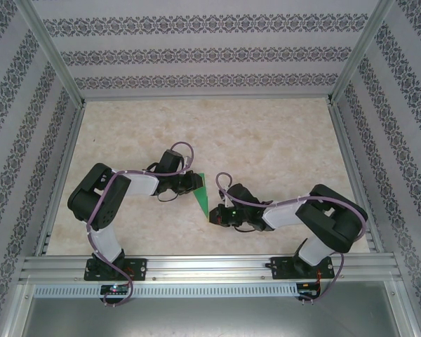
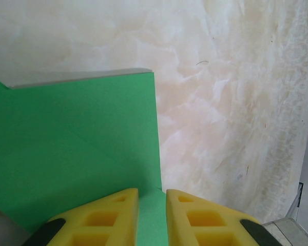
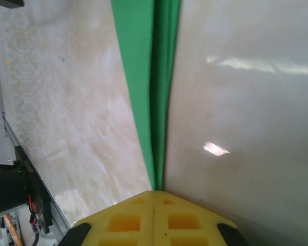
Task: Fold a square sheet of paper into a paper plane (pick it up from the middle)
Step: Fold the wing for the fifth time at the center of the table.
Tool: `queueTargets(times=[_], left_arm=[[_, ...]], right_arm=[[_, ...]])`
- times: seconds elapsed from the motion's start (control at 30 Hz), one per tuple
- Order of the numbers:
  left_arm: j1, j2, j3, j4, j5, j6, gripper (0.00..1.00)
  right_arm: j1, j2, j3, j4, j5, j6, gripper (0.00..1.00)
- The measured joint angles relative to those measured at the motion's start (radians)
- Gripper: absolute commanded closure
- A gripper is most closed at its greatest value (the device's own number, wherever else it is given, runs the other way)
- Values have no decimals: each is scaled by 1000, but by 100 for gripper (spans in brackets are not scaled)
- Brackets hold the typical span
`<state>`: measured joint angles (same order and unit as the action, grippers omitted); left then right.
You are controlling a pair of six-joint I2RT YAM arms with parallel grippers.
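from above, the green paper plane [image 1: 202,193] is sitting between the two arms near the middle of the marbled table [image 1: 266,140], a narrow triangle pointing toward the near edge. the left gripper [image 1: 191,184] is reaching its far end from the left, and the right gripper [image 1: 214,214] is meeting its near tip from the right.

at the left wrist, the left gripper [image 2: 152,205] is holding its yellow fingers [image 2: 113,215] a narrow gap apart, green showing through the gap, the creased paper plane [image 2: 77,154] spreading out to its left over the table [image 2: 236,102]. i cannot tell whether they are touching it.

at the right wrist, the right gripper [image 3: 154,197] is pressing its fingers together, clamped on the paper plane [image 3: 143,77], which is running straight away from the tips as a thin folded strip with a dark centre crease.
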<state>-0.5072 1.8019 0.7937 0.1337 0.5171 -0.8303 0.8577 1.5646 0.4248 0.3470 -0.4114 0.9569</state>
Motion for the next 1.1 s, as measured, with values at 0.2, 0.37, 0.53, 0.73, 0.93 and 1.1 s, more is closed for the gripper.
queueTargets(times=[0.2,0.37,0.53,0.73,0.93,1.1], left_arm=[[-5,0,2,0,-3,8,77],[-5,1,4,-3,-2,11,77],[-5,2,6,-8,-2,11,77],[-5,2,6,-9,-2,11,77],[-5,2,9,-16,-10,10,77],[-6,2,13,-22,-14,10,77]], right_arm=[[-1,-90,73,-122,72,10,99],[-8,-52,201,-116,89,2,99],[-14,98,233,-64,77,14,100],[-17,174,172,42,66,52,100],[4,134,86,125,74,75,100],[40,72,34,96,77,74,99]])
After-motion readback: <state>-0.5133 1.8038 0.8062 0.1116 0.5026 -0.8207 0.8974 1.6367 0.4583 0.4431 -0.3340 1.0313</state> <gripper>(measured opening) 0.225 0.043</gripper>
